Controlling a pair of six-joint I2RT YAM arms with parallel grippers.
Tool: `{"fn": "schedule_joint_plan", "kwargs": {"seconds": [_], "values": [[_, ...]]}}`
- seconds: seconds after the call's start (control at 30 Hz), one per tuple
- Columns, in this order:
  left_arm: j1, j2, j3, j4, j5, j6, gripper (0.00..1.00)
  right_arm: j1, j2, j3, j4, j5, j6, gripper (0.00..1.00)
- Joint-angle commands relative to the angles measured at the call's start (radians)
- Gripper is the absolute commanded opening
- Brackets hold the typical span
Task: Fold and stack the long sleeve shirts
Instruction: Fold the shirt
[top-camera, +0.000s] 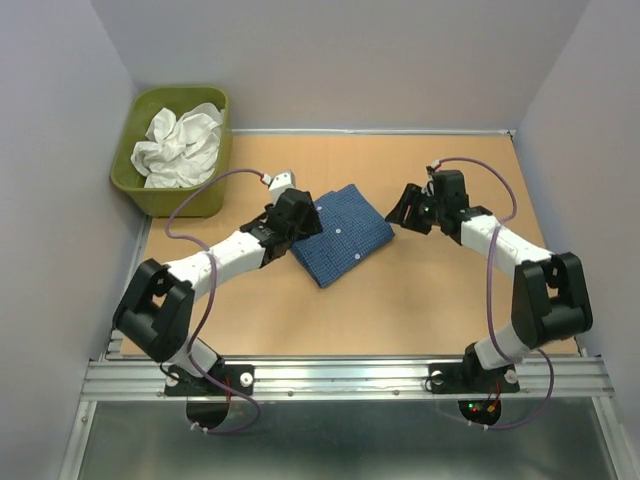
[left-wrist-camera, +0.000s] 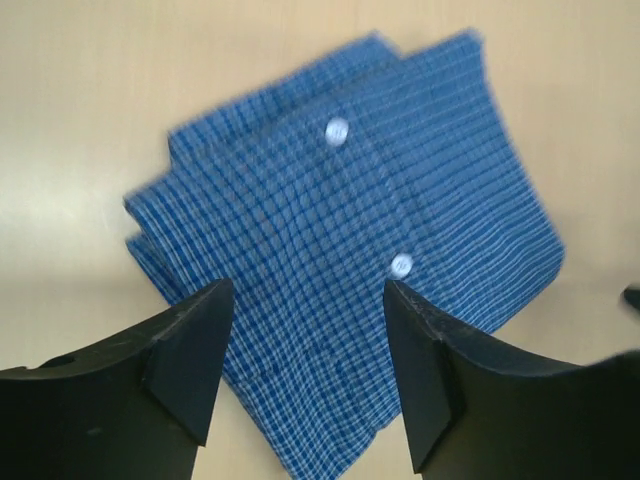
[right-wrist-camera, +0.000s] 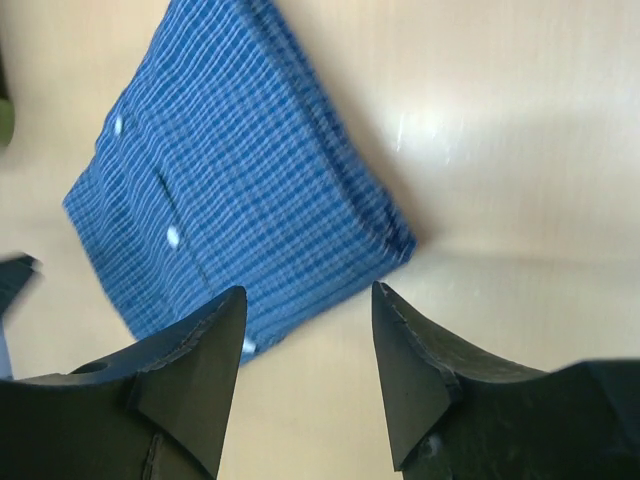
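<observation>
Top external view: the dark blue checked shirt (top-camera: 340, 233) is seen folded into a compact square mid-table (top-camera: 420, 290), with the left gripper (top-camera: 305, 218) at its left edge and the right gripper (top-camera: 405, 212) just beside its right corner; the white garment (top-camera: 180, 145) is left crumpled in the olive-green tub (top-camera: 185, 200). Left wrist view: the jaws are held apart, nothing clamped, above the shirt's near corner, 2 pale buttons (left-wrist-camera: 337, 131) facing up. Right wrist view: the jaws are likewise spread and empty, beside the folded edge. Both arms are next to turn the folded shirt straight on the table. No brand, label or writing can be read.
</observation>
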Motion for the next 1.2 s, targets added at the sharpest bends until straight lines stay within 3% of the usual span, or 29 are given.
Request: {"fn": "schedule_joint_plan", "kwargs": {"seconds": [0.0,0.23,0.33,0.37,0.4,0.43,0.63,0.7,0.77,0.8,0.9,1.03,1.17], "values": [[-0.006,0.081,-0.091,0.053,0.036,-0.156,0.65,-0.026,0.112,0.107,-0.003,-0.065,-0.076,0.59],[0.016,0.151,-0.174,0.099,0.031,-0.253,0.54,-0.023,0.234,0.100,0.059,-0.163,-0.128,0.58],[0.039,0.182,-0.189,0.109,0.041,-0.233,0.40,-0.023,0.246,0.048,0.089,-0.195,-0.135,0.36],[0.046,0.194,-0.186,0.108,0.044,-0.218,0.38,-0.022,0.241,0.029,0.100,-0.214,-0.127,0.23],[0.071,0.213,-0.178,0.105,0.061,-0.169,0.35,-0.019,0.235,0.014,0.109,-0.250,-0.119,0.04],[0.086,0.223,-0.149,0.097,0.074,-0.139,0.35,-0.004,0.214,-0.024,0.120,-0.261,-0.107,0.01],[0.169,0.297,0.007,0.014,0.025,0.032,0.35,0.090,0.077,-0.173,0.171,-0.188,0.014,0.01],[0.189,0.305,0.027,0.014,0.016,0.062,0.36,0.110,-0.002,-0.258,0.229,-0.159,0.103,0.06],[0.210,0.302,0.050,0.014,0.012,0.098,0.38,0.116,-0.054,-0.301,0.257,-0.143,0.143,0.18],[0.215,0.293,0.055,-0.015,0.007,0.108,0.40,0.116,-0.100,-0.322,0.255,-0.113,0.143,0.33],[0.215,0.253,0.058,-0.035,0.010,0.125,0.48,0.115,-0.165,-0.307,0.237,-0.057,0.125,0.51],[0.195,0.124,0.032,-0.055,0.005,0.125,0.66,0.105,-0.148,-0.226,0.195,-0.071,0.115,0.55],[0.125,0.014,0.018,-0.073,-0.014,0.141,0.69,0.082,-0.132,-0.163,0.194,-0.073,0.114,0.54]]}}
